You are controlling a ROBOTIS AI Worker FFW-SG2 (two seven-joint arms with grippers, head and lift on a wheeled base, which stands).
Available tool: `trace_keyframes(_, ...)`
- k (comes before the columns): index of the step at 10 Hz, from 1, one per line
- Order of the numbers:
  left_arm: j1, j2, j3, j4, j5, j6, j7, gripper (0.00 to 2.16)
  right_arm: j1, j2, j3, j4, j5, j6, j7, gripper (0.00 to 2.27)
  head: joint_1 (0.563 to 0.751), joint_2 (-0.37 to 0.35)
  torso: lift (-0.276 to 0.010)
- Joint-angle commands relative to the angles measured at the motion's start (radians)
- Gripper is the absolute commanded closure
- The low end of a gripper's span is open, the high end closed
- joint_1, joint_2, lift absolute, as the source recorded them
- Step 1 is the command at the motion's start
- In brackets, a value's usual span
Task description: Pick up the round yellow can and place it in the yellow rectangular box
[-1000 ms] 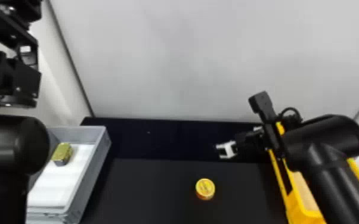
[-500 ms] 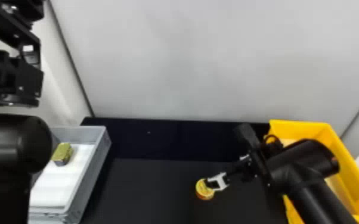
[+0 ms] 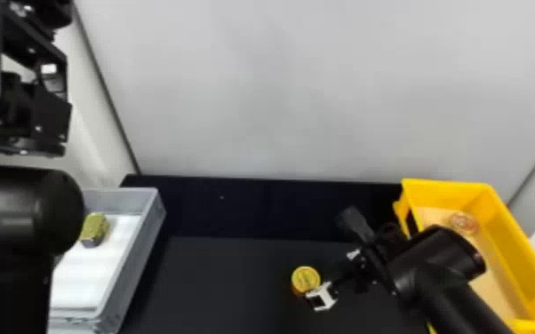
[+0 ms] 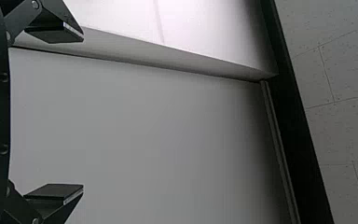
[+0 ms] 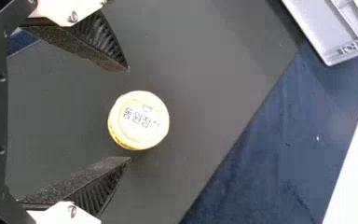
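Observation:
The round yellow can (image 3: 305, 280) stands upright on the black table, its lid up. My right gripper (image 3: 321, 279) is over it at the can's right side, open. In the right wrist view the can (image 5: 139, 120) lies between and slightly beyond the tips of the right gripper (image 5: 129, 115), with a gap on both sides. The yellow rectangular box (image 3: 509, 240) stands at the right, partly behind the right arm. My left gripper (image 3: 26, 102) is parked high at the left; in the left wrist view the left gripper (image 4: 82, 112) is open with nothing between its fingers.
A grey bin (image 3: 140, 255) at the left holds a gold-and-dark can (image 3: 94, 230) on a white liner. Inside the yellow box lies a round orange-red item (image 3: 463, 223). A pale wall (image 3: 280, 89) rises behind the table.
The right gripper has come left and toward the table's near edge, first to the can, then slightly nearer the front. More of the yellow box is exposed. The can and left arm have stayed put.

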Motion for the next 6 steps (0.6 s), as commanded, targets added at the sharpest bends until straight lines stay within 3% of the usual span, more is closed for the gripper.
trace_keyframes(1,-0.006,-0.002,-0.005,0.003,0.000,-0.002,0.000,0.14,-0.018,0.001,0.026,0.038,0.012,-0.062,-0.006,0.11,0.663,0.054,-0.002)
trace_keyframes(6,-0.014,-0.008,-0.011,0.006,0.000,-0.006,0.000,0.14,-0.029,0.010,0.032,0.089,0.011,-0.124,-0.022,0.12,0.663,0.054,-0.002)
